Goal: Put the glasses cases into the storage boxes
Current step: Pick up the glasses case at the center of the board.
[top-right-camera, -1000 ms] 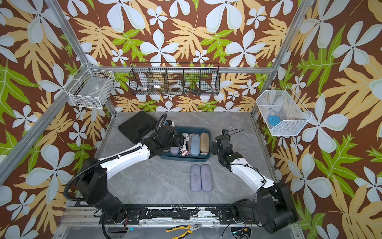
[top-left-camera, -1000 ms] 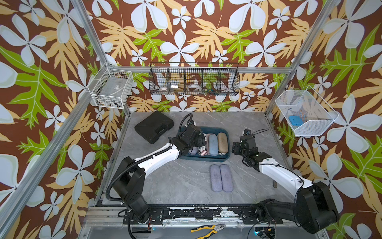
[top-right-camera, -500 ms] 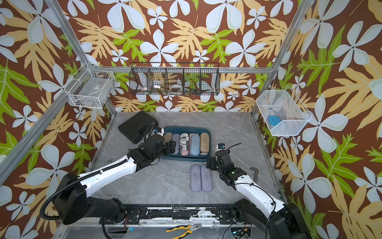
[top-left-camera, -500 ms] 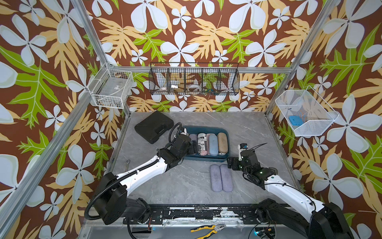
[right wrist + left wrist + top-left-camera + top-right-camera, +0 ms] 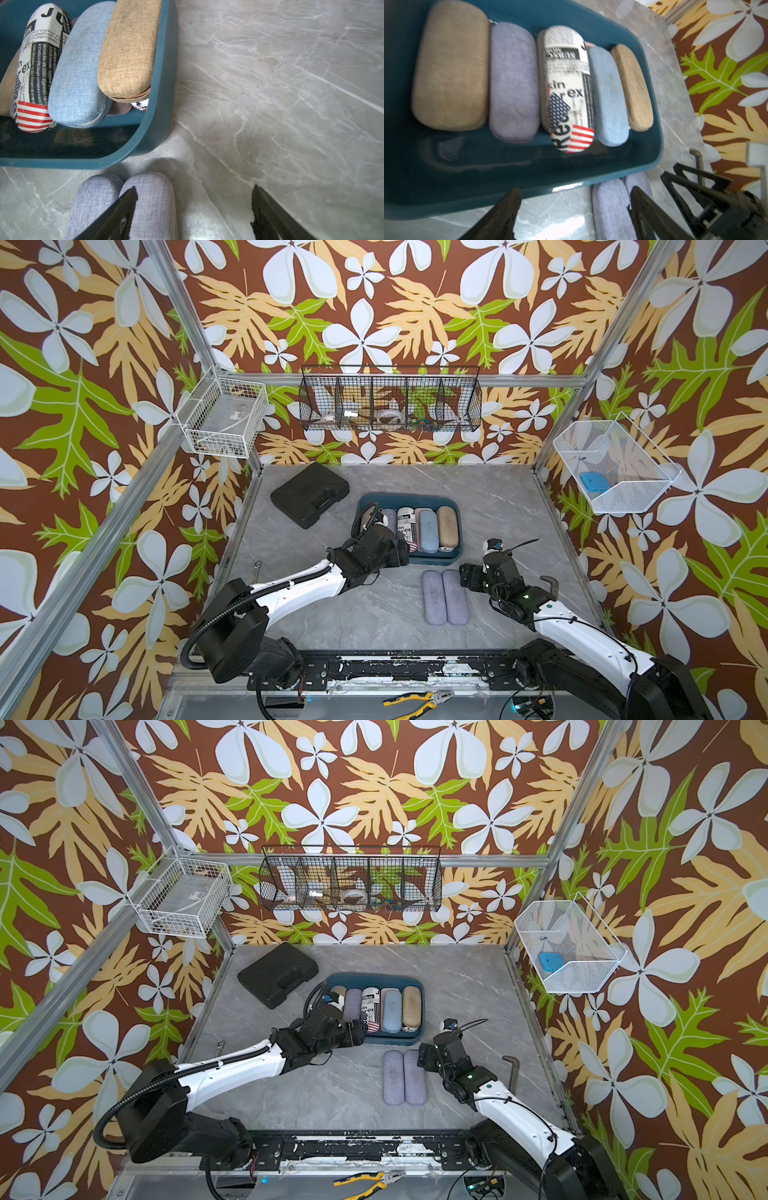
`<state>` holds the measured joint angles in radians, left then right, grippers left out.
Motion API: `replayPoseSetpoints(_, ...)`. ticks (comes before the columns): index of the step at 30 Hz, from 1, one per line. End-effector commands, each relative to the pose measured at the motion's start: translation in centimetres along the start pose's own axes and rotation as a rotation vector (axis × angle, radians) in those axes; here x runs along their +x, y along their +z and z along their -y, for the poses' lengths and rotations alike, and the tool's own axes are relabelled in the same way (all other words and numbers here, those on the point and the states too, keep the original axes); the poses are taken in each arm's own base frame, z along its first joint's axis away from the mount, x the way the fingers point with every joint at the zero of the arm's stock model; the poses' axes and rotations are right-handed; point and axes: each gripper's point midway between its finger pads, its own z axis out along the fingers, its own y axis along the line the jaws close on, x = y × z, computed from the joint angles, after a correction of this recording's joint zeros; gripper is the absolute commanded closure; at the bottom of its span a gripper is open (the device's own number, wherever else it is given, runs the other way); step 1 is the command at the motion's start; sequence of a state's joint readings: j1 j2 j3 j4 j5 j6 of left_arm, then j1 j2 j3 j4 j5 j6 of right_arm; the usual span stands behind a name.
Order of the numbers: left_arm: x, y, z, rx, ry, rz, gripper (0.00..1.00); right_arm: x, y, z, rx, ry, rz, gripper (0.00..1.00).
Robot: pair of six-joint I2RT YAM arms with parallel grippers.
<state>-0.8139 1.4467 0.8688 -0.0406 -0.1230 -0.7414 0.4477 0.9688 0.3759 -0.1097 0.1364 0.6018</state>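
Observation:
The dark teal storage box (image 5: 409, 500) (image 5: 374, 978) holds a row of glasses cases: tan, lavender, newspaper-and-flag print (image 5: 566, 87), light blue (image 5: 81, 68) and tan. Two lavender cases (image 5: 434, 602) (image 5: 456, 600) lie side by side on the table in front of it. My left gripper (image 5: 404, 552) (image 5: 574, 190) hangs open and empty over the box's front left edge. My right gripper (image 5: 467, 577) (image 5: 194, 188) is open and empty just right of the loose pair, one finger over the nearer lavender case (image 5: 153, 199).
A black tool case (image 5: 309, 493) lies at the back left. A bent metal key (image 5: 550, 581) rests near the right edge and a small tool (image 5: 257, 565) near the left edge. Wire baskets hang on the walls. Yellow pliers (image 5: 415, 701) lie below the front rail.
Both arms have drawn back from the box toward the front. The left gripper left the box's inside; the right came down beside the two loose lavender cases. Both jaws opened wider.

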Motion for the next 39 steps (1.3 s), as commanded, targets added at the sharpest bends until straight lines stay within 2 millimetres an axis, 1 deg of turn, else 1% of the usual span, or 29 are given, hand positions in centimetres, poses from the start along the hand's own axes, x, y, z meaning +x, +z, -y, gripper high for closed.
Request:
replayPoseSetpoints(1, 1.5, 0.4, 0.8, 0.003, -0.026, -0.056, 0.16, -0.3, -0.1, 0.8, 0.046, 0.024, 0.021, 0.14)
replayPoseSetpoints(8, 6.4, 1.7, 2.9, -0.018, 0.073, -0.205, 0.16, -1.1, -1.3, 2.5, 0.113, 0.065, 0.092, 0.16)
replayPoseSetpoints(13, 9.4, 2.5, 5.3, -0.007, 0.149, -0.285, 0.16, -0.8, -2.3, 3.4, 0.116, 0.109, 0.141, 0.17)
replayPoseSetpoints(16, 10.8, 3.2, 6.6, -0.020, 0.205, -0.316, 0.16, -0.7, -3.0, 4.0, 0.121, 0.123, 0.171, 0.18)
replayPoseSetpoints(20, 12.3, 4.2, 7.1, -0.043, 0.233, -0.350, 0.15, -0.9, -4.0, 4.4, 0.114, 0.132, 0.213, 0.18)
replayPoseSetpoints(24, 13.2, 4.6, 6.9, -0.072, 0.231, -0.365, 0.16, -0.9, -4.7, 4.7, 0.103, 0.140, 0.242, 0.18)
replayPoseSetpoints(27, 14.1, 4.8, 6.5, -0.098, 0.235, -0.370, 0.16, -0.6, -4.8, 4.8, 0.093, 0.149, 0.248, 0.18)
replayPoseSetpoints(30, 14.8, 5.0, 6.6, -0.103, 0.236, -0.381, 0.16, -0.2, -4.8, 5.0, 0.084, 0.160, 0.254, 0.18)
replayPoseSetpoints(39, 15.4, 5.4, 5.2, -0.172, 0.263, -0.383, 0.18, 0.2, -4.9, 5.2, 0.074, 0.175, 0.264, 0.18)
